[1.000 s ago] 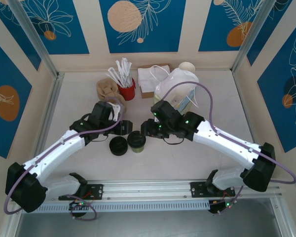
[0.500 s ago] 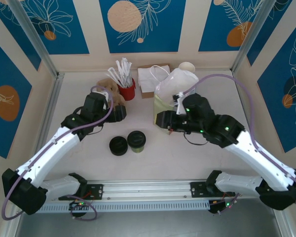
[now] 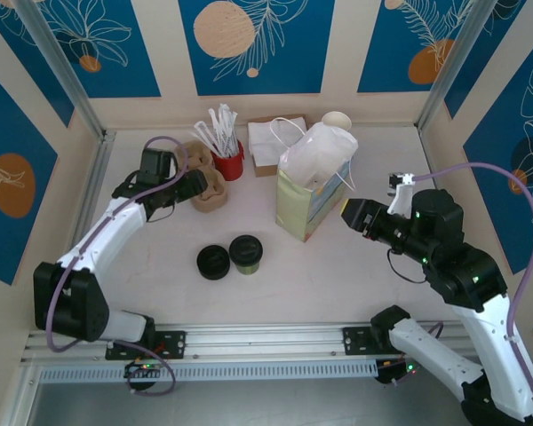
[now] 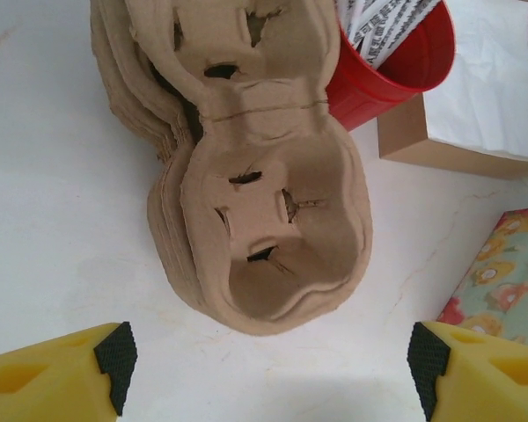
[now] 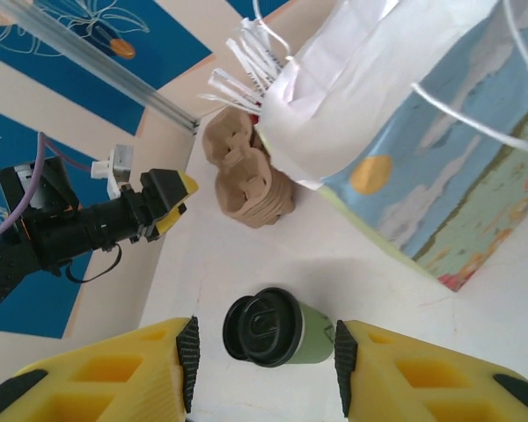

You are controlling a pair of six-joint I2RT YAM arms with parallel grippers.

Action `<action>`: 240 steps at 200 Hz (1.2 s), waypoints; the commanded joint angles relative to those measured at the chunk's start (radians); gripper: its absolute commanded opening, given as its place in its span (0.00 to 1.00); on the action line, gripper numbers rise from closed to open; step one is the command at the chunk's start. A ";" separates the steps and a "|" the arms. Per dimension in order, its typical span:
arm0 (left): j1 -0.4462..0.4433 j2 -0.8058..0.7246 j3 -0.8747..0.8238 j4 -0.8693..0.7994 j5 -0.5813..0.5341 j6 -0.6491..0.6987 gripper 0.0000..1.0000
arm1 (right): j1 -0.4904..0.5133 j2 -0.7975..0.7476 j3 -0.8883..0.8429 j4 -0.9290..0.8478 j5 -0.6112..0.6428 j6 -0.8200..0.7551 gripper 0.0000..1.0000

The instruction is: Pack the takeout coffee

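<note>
The takeout coffee (image 3: 246, 253) is a small olive-green cup with a black lid on, standing on the white table left of the bag. In the right wrist view the takeout coffee (image 5: 282, 328) appears between my fingers but lies far off. My right gripper (image 3: 353, 213) hangs open and empty to the right of the paper bag (image 3: 313, 182); in its own view the right gripper (image 5: 266, 359) has both pads apart. My left gripper (image 3: 194, 180) is open and empty over the stack of brown cardboard cup carriers (image 4: 264, 220), with the left gripper (image 4: 268, 369) just short of the stack's near edge.
A low pile of black lids (image 3: 213, 262) sits just left of the cup. At the back stand a red cup of wrapped utensils (image 3: 227, 160), a box of napkins (image 3: 268, 142) and a stack of paper cups (image 3: 337, 121). Patterned walls enclose three sides.
Both arms have pulled away from the lidded cup. The left one swung back-left to the cup carriers and opened wider; the right one swung right, past the bag, its jaws opening a little.
</note>
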 commanded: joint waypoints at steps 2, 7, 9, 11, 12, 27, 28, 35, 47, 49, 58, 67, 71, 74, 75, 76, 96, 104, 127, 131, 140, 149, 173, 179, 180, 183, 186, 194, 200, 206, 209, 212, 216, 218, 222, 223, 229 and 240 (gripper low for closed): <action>0.048 0.038 0.004 0.074 0.129 -0.017 0.80 | -0.072 0.007 -0.029 -0.033 -0.100 -0.045 0.48; 0.053 0.047 0.004 0.079 0.137 -0.018 0.80 | -0.089 0.010 -0.032 -0.033 -0.119 -0.046 0.48; 0.055 0.052 0.004 0.080 0.139 -0.017 0.80 | -0.095 0.010 -0.033 -0.033 -0.125 -0.046 0.48; 0.056 0.054 0.005 0.080 0.140 -0.016 0.80 | -0.102 0.012 -0.034 -0.034 -0.134 -0.045 0.48; 0.058 0.056 0.006 0.080 0.142 -0.016 0.80 | -0.106 0.012 -0.034 -0.034 -0.137 -0.045 0.48; 0.064 0.084 0.016 0.082 0.152 -0.011 0.78 | -0.158 0.022 -0.041 -0.033 -0.196 -0.047 0.49; 0.064 0.086 0.016 0.082 0.153 -0.011 0.78 | -0.161 0.023 -0.042 -0.033 -0.201 -0.047 0.49; 0.066 0.099 0.020 0.084 0.158 -0.012 0.77 | -0.185 0.028 -0.045 -0.033 -0.229 -0.047 0.49; 0.069 0.118 0.023 0.093 0.165 -0.014 0.75 | -0.227 0.037 -0.048 -0.033 -0.277 -0.050 0.49; 0.069 0.121 0.023 0.096 0.168 -0.015 0.75 | -0.234 0.038 -0.049 -0.032 -0.287 -0.049 0.49; 0.073 0.136 0.025 0.113 0.187 -0.018 0.73 | -0.264 0.043 -0.048 -0.032 -0.322 -0.051 0.49; 0.076 0.150 0.029 0.119 0.194 -0.021 0.72 | -0.290 0.048 -0.051 -0.031 -0.352 -0.053 0.49; 0.076 0.156 0.031 0.118 0.196 -0.023 0.71 | -0.299 0.050 -0.052 -0.029 -0.364 -0.053 0.49; 0.077 0.161 0.033 0.119 0.200 -0.022 0.71 | -0.307 0.051 -0.053 -0.028 -0.369 -0.053 0.49; 0.077 0.163 0.034 0.120 0.201 -0.022 0.71 | -0.309 0.051 -0.053 -0.029 -0.372 -0.053 0.49; 0.077 0.163 0.034 0.121 0.202 -0.022 0.71 | -0.312 0.051 -0.054 -0.028 -0.374 -0.054 0.49; 0.078 0.181 0.040 0.131 0.212 -0.024 0.69 | -0.358 0.058 -0.061 -0.022 -0.425 -0.054 0.49; 0.078 0.187 0.042 0.129 0.210 -0.022 0.69 | -0.373 0.062 -0.065 -0.020 -0.443 -0.054 0.49; 0.078 0.196 0.041 0.142 0.225 -0.023 0.68 | -0.409 0.070 -0.073 -0.012 -0.483 -0.050 0.49; 0.078 0.197 0.038 0.150 0.232 -0.025 0.68 | -0.414 0.071 -0.074 -0.010 -0.488 -0.050 0.49; 0.079 0.200 0.035 0.162 0.244 -0.033 0.67 | -0.423 0.075 -0.077 -0.008 -0.499 -0.050 0.49; 0.078 0.205 0.034 0.169 0.255 -0.043 0.66 | -0.431 0.078 -0.079 -0.004 -0.508 -0.050 0.49; 0.077 0.213 0.029 0.196 0.280 -0.063 0.63 | -0.446 0.091 -0.080 0.006 -0.528 -0.049 0.49; 0.079 0.213 0.024 0.205 0.282 -0.069 0.62 | -0.448 0.093 -0.080 0.007 -0.532 -0.051 0.49; 0.079 0.212 0.023 0.205 0.282 -0.070 0.62 | -0.448 0.094 -0.080 0.007 -0.532 -0.052 0.49; 0.078 0.212 0.021 0.210 0.284 -0.073 0.61 | -0.450 0.094 -0.080 0.008 -0.533 -0.052 0.49; 0.079 0.212 0.021 0.213 0.284 -0.075 0.59 | -0.450 0.095 -0.080 0.007 -0.534 -0.052 0.49; 0.077 0.213 0.019 0.217 0.284 -0.079 0.56 | -0.452 0.098 -0.080 0.008 -0.537 -0.052 0.49; 0.078 0.214 0.020 0.221 0.285 -0.082 0.54 | -0.453 0.100 -0.080 0.010 -0.538 -0.051 0.49; 0.079 0.214 0.019 0.224 0.287 -0.086 0.52 | -0.453 0.102 -0.080 0.012 -0.538 -0.051 0.49; 0.078 0.214 0.019 0.224 0.287 -0.086 0.51 | -0.453 0.102 -0.080 0.011 -0.541 -0.050 0.49; 0.079 0.214 0.020 0.224 0.286 -0.087 0.50 | -0.453 0.103 -0.080 0.013 -0.543 -0.049 0.49; 0.077 0.215 0.018 0.226 0.286 -0.088 0.49 | -0.454 0.103 -0.080 0.014 -0.544 -0.048 0.49; 0.078 0.213 0.018 0.227 0.286 -0.089 0.49 | -0.453 0.104 -0.080 0.014 -0.544 -0.047 0.49; 0.078 0.212 0.017 0.228 0.286 -0.091 0.48 | -0.456 0.106 -0.079 0.015 -0.547 -0.046 0.49; 0.078 0.213 0.017 0.229 0.286 -0.092 0.48 | -0.455 0.106 -0.079 0.016 -0.547 -0.046 0.49; 0.078 0.211 0.016 0.229 0.281 -0.091 0.47 | -0.455 0.107 -0.079 0.017 -0.550 -0.043 0.49; 0.078 0.211 0.017 0.226 0.277 -0.092 0.45 | -0.455 0.110 -0.079 0.021 -0.552 -0.040 0.49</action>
